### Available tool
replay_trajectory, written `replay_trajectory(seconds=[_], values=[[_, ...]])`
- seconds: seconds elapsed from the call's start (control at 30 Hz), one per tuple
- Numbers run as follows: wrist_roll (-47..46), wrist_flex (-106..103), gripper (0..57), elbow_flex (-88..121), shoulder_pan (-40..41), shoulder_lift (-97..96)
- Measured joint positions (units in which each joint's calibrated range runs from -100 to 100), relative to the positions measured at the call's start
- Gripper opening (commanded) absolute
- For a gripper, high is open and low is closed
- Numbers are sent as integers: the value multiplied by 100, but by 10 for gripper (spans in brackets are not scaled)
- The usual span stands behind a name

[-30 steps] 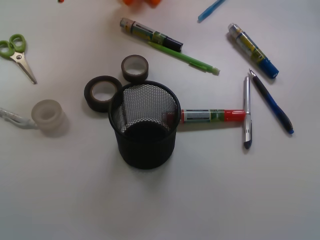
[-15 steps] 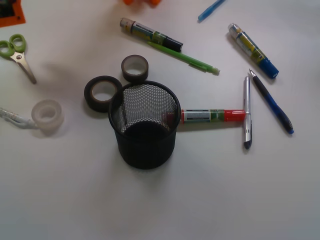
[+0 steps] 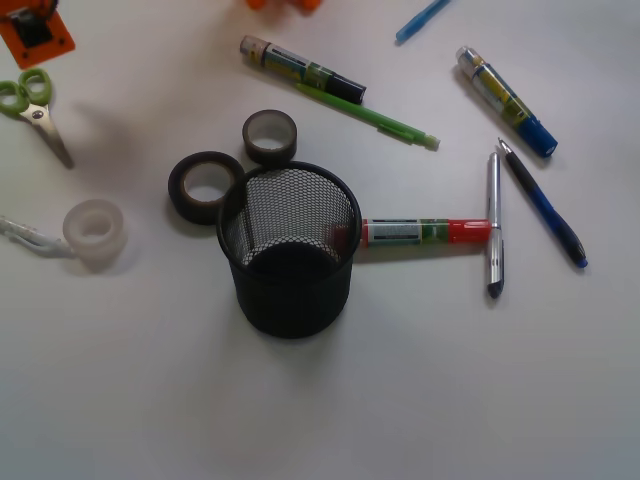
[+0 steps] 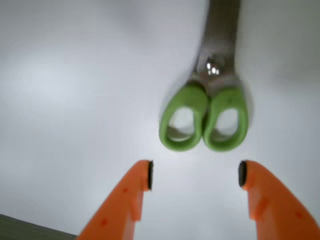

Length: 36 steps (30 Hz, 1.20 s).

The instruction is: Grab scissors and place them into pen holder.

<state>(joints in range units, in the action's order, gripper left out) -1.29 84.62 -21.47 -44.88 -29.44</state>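
The scissors (image 3: pixel 33 107) lie flat at the far left of the white table, lime-green loop handles toward the top, silver blades pointing down-right. In the wrist view the scissors (image 4: pixel 206 112) lie just ahead of my gripper (image 4: pixel 195 174), handles nearest. Its orange fingers stand open, nothing between them, and do not touch the handles. In the front view only an orange part of the gripper (image 3: pixel 33 30) shows at the top left corner, just above the scissors. The pen holder (image 3: pixel 290 250), a black wire-mesh cup, stands upright mid-table.
Two dark tape rolls (image 3: pixel 205 185) (image 3: pixel 270 136) sit against the holder's upper left. A clear tape roll (image 3: pixel 94 232) lies at the left. Markers and pens lie right of the holder, among them a red-capped marker (image 3: pixel 425 231), a green pen (image 3: pixel 368 117) and a blue pen (image 3: pixel 543 203).
The orange gripper has come further into the front view's top left corner, closing in above the scissors. Nothing on the table has moved.
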Motion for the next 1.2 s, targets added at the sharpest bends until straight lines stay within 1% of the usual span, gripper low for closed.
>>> replay_trajectory(seconds=[0.1, 0.47, 0.73, 0.93, 1.13, 1.2], values=[[5, -285, 197, 45, 133, -52], [127, -492, 197, 81, 215, -505], [205, -458, 197, 81, -118, -601], [205, -570, 196, 99, 0, -601], [215, -570, 195, 99, -59, -601], [215, -605, 177, 99, -37, -601]])
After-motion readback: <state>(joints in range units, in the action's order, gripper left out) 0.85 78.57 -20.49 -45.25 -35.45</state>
